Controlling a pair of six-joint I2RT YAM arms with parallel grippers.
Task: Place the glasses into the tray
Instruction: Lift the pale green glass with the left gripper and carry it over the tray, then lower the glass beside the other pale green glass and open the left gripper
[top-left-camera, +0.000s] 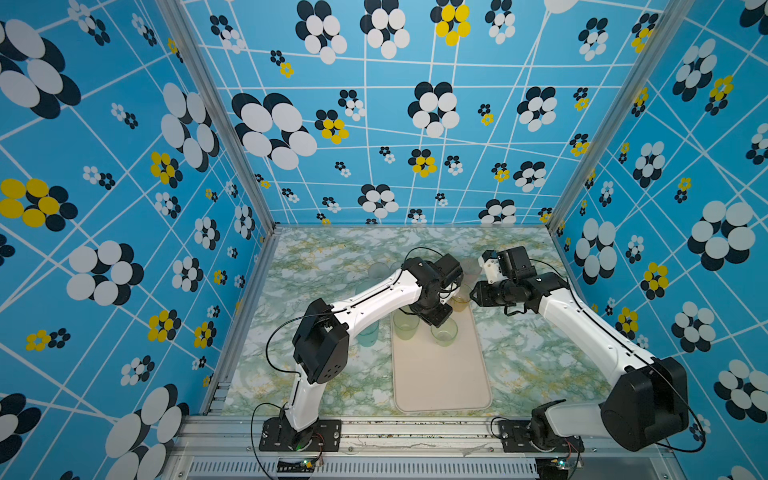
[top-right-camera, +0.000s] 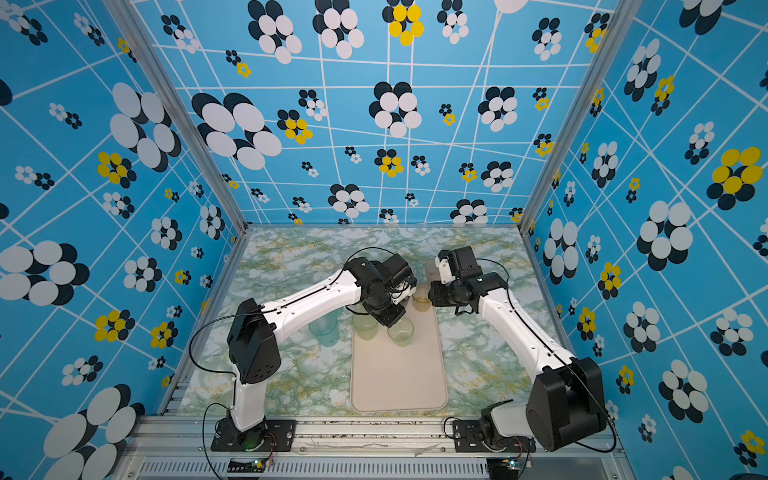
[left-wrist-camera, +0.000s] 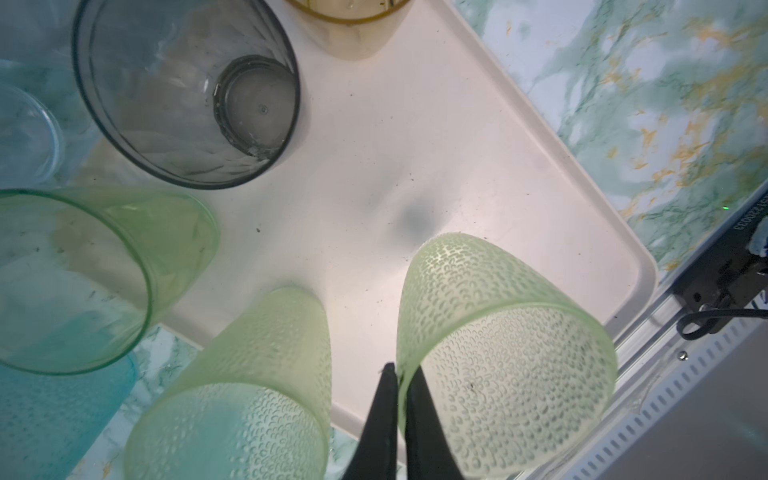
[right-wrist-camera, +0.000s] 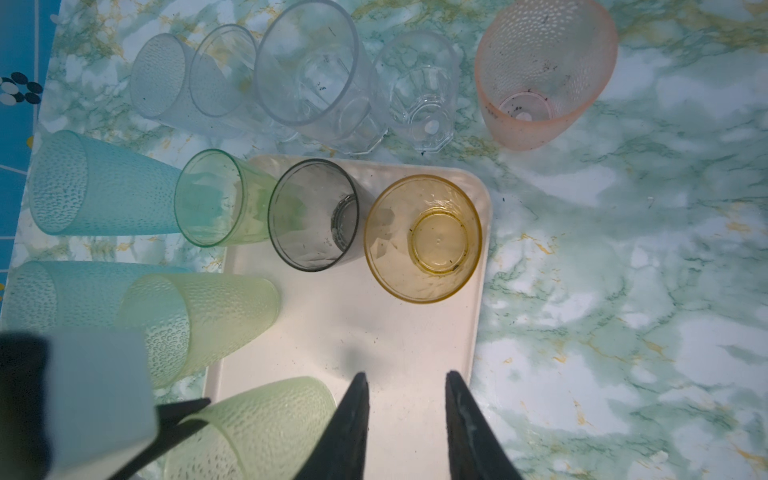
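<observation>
My left hand (left-wrist-camera: 400, 372) is clenched on the rim of a pebbled light green glass (left-wrist-camera: 503, 374), one finger inside the mouth and one outside. That glass is over the far part of the tray (left-wrist-camera: 415, 145). I cannot tell whether its base touches the tray floor.

Tight quarters here. Another pebbled green glass (left-wrist-camera: 249, 374) stands just beside the held one, at the tray's edge. Past those, three upright glasses line up across the tray's far end. A smooth green glass (right-wrist-camera: 208, 197) is at the corner, a smoky grey glass (right-wrist-camera: 313, 214) comes next, and an amber glass (right-wrist-camera: 424, 239) closes the row. The near part of the tray is bare.

My right hand (right-wrist-camera: 406, 376) hangs released over bare tray with nothing between its fingers. The held glass is just beside it and the amber glass is ahead.

Off the tray, teal-blue glasses (right-wrist-camera: 99, 185) stand on the tabletop (right-wrist-camera: 623, 249) along the tray's side. Clear glasses (right-wrist-camera: 316, 70) bunch in a row beyond its far end, touching or nearly so. A pink glass (right-wrist-camera: 544, 70) stands a little apart from them.

In both top views my left arm (top-left-camera: 374, 295) lies across the tray's far end and covers the grey glass.
</observation>
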